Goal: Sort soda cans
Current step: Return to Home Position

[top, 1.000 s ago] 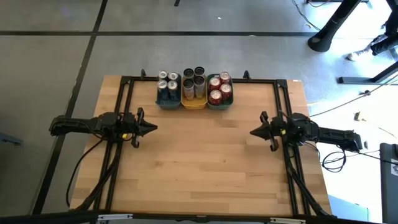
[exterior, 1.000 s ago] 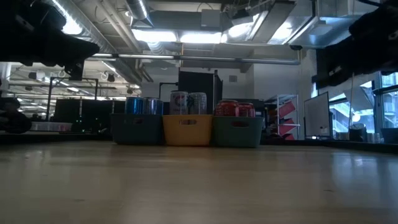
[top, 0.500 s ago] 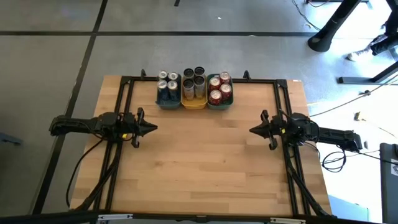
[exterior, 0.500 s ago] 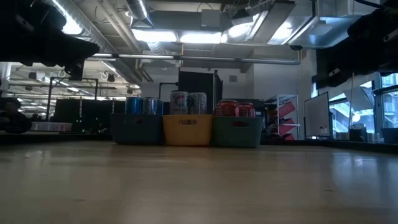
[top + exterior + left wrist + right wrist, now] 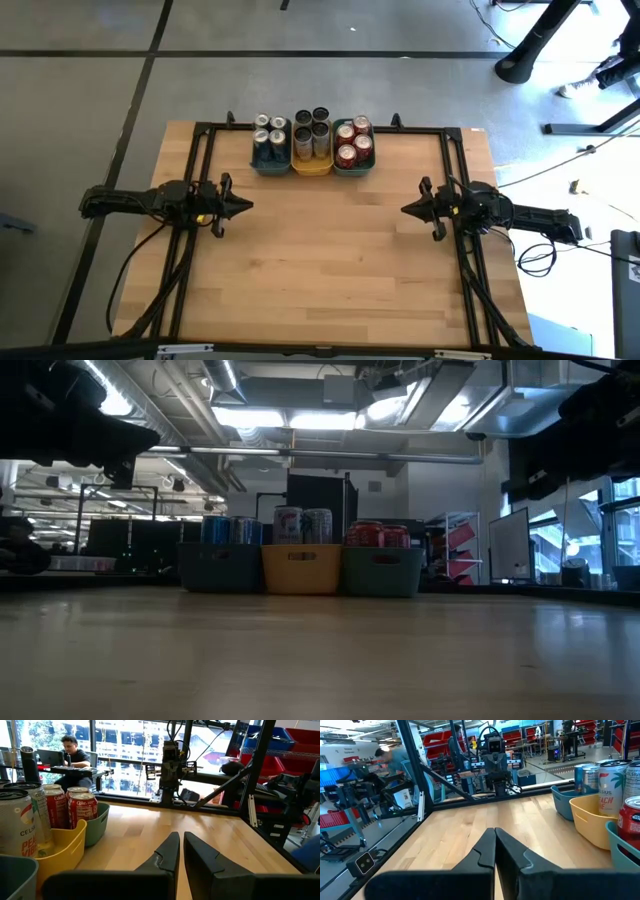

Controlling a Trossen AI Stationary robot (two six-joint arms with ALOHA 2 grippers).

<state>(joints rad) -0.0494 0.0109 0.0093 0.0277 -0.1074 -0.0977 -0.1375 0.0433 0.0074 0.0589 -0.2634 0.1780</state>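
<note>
Soda cans (image 5: 311,138): upright in three adjoining bins, upper centre of the high view, at the far edge of the table (image 5: 320,270).
Left bin (image 5: 270,167): teal; holds blue cans (image 5: 263,137).
Middle bin (image 5: 311,169): yellow; holds tall pale cans (image 5: 303,133).
Right bin (image 5: 352,172): green; holds red cans (image 5: 347,154).
Left gripper (image 5: 247,207): left-centre, over bare wood; fingers drawn together, empty.
Right gripper (image 5: 405,211): right-centre, over bare wood; fingers together, empty.

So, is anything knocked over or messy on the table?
Nothing stands out. The blue cans, pale cans and red cans stand upright, each kind in its own bin, side by side at the table's far edge. The left gripper and right gripper wait at the sides, holding nothing.
</note>
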